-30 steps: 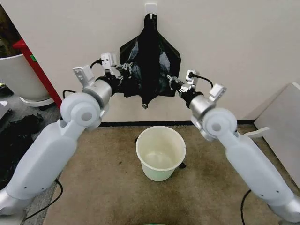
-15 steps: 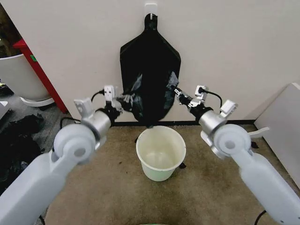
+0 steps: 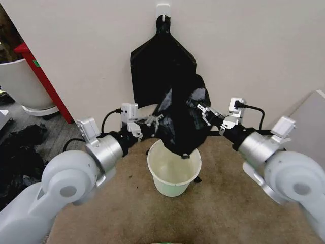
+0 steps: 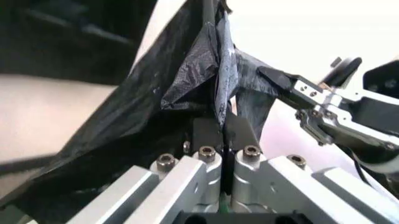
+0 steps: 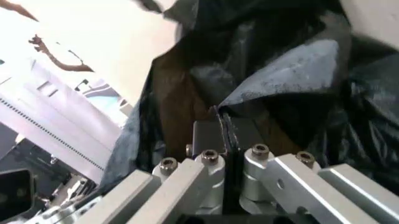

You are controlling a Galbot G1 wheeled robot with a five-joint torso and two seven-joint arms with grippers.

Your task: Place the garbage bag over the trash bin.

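Garbage bag (image 3: 183,119) hiding both claw tips (pinched), over trash bin (image 3: 174,173)

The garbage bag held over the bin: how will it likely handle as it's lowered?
The garbage bag hangs crumpled between the left gripper and right gripper, so it is probably floppy and light. Its glossy film may slip. The trash bin stands unheld, so a snag might tip it.

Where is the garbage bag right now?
Head view: the garbage bag hangs mid-frame above the trash bin, pinched between left gripper and right gripper.
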